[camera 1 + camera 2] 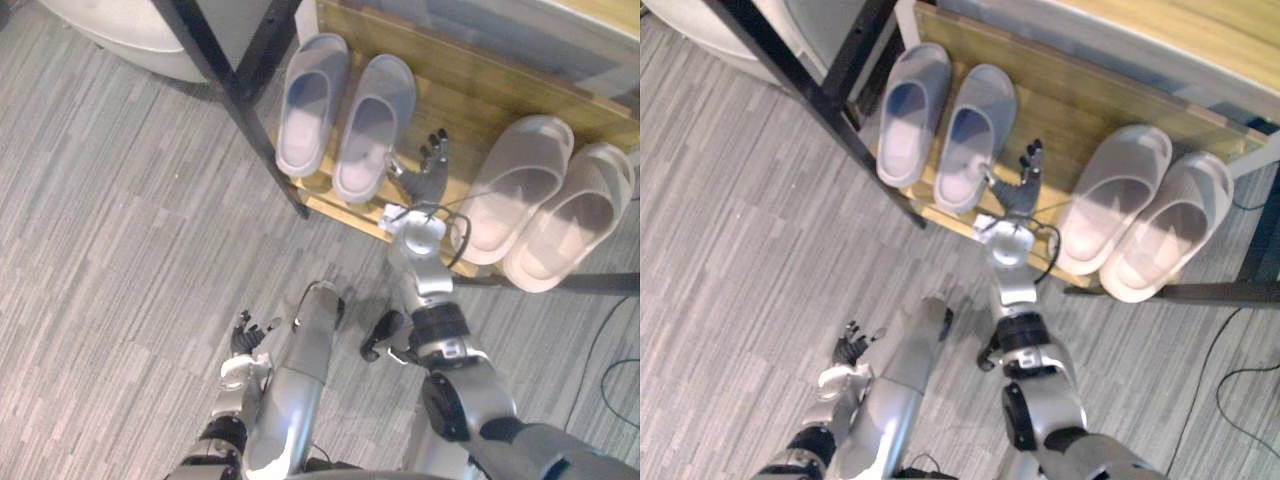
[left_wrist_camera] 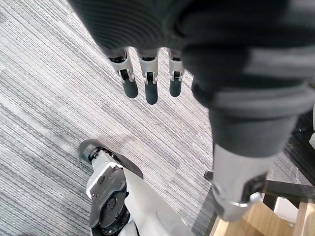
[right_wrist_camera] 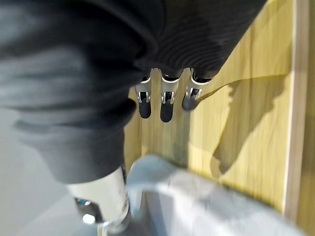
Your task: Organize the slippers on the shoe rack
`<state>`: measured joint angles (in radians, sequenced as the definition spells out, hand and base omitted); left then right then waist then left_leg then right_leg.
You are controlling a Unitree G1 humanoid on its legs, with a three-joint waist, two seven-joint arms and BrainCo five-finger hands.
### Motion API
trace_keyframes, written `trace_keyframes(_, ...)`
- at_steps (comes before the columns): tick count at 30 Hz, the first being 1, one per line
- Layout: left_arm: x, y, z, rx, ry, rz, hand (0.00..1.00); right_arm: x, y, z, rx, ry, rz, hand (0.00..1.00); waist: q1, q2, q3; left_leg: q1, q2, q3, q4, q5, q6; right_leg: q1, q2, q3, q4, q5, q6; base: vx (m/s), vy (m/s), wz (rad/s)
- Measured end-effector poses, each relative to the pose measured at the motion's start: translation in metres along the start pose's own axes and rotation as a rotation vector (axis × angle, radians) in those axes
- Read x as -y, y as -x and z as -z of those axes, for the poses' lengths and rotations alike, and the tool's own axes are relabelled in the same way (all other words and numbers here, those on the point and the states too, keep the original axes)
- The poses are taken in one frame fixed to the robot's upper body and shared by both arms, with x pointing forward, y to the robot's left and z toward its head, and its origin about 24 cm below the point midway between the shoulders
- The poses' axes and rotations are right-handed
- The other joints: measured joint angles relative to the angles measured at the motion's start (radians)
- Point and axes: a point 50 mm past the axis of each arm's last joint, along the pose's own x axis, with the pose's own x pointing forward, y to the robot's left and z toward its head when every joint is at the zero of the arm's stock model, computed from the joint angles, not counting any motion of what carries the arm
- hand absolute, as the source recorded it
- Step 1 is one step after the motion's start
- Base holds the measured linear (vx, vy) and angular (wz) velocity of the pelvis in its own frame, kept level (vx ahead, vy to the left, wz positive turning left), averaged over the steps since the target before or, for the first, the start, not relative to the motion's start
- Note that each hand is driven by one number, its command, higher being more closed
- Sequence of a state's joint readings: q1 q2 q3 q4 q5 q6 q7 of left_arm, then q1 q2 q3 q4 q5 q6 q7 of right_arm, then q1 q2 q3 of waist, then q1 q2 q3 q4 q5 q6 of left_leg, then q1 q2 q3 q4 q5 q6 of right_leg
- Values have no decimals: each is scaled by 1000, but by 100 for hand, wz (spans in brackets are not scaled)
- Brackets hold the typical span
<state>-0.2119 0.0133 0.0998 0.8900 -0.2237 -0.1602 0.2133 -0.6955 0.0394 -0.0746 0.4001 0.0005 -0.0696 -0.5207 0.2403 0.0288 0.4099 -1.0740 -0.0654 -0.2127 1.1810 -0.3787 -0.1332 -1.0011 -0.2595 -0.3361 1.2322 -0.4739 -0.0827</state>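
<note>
The grey slippers (image 1: 340,115) lay side by side on the wooden shelf (image 1: 455,85) of the rack, at its left end, toes toward the back. The pale slippers (image 1: 545,205) lay side by side at the right end of the same shelf, their heels overhanging the front edge.

The right hand (image 1: 430,172) was positioned over the bare wood between the two pairs, just beside the inner grey slipper and well apart from the pale slippers. Its fingers were extended and released, grasping nothing. The thumb pointed toward the heel of the inner grey slipper. Contact between thumb and slipper could not be confirmed.

The left hand (image 1: 250,335) was held low over the carpet (image 1: 120,250), well apart from the rack, its fingers relaxed and empty.

The right wrist view showed the fingers (image 3: 166,105) straight above the shelf (image 3: 246,123), with the rim of a grey slipper (image 3: 197,201) directly beside the thumb (image 3: 101,204); the eye views also showed this proximity. The left wrist view showed the left fingers (image 2: 150,86) straight over carpet (image 2: 49,98), with a front corner of the rack (image 2: 246,223) and its black frame (image 2: 290,189) at the edge.
</note>
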Motion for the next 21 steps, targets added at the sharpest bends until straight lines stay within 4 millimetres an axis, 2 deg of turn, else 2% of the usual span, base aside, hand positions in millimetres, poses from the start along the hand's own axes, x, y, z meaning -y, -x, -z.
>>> trace_keyframes(1, -2, 0, 1, -4, 3, -5, 0, 2, 1, 2, 3, 24, 10, 0, -8, -1, 3, 9, 2, 2, -4, 0, 0, 9, 1, 0, -5, 0, 0, -5, 32, -1)
trace_keyframes(7, -3, 0, 1, -5, 16, -15, 0, 4, 3, 5, 4, 42, 11, 0, -14, -2, 3, 14, 5, 9, -13, -1, 1, 13, 2, 4, -16, 3, 5, -6, 26, -2)
trace_keyframes(12, -3, 0, 1, -5, 20, -15, 0, 0, 3, 3, 0, -20, -52, 0, -14, -2, 15, 20, 4, 10, -13, -1, 1, 21, 2, 6, -19, 2, 8, -4, 30, 0)
trace_keyframes(21, -5, -1, -1, -4, 30, -24, 0, -27, 10, -2, -7, -107, -206, 0, -17, -2, 25, 12, -10, -8, -17, -5, 10, 27, -8, -12, -22, -4, 19, -5, 24, 6)
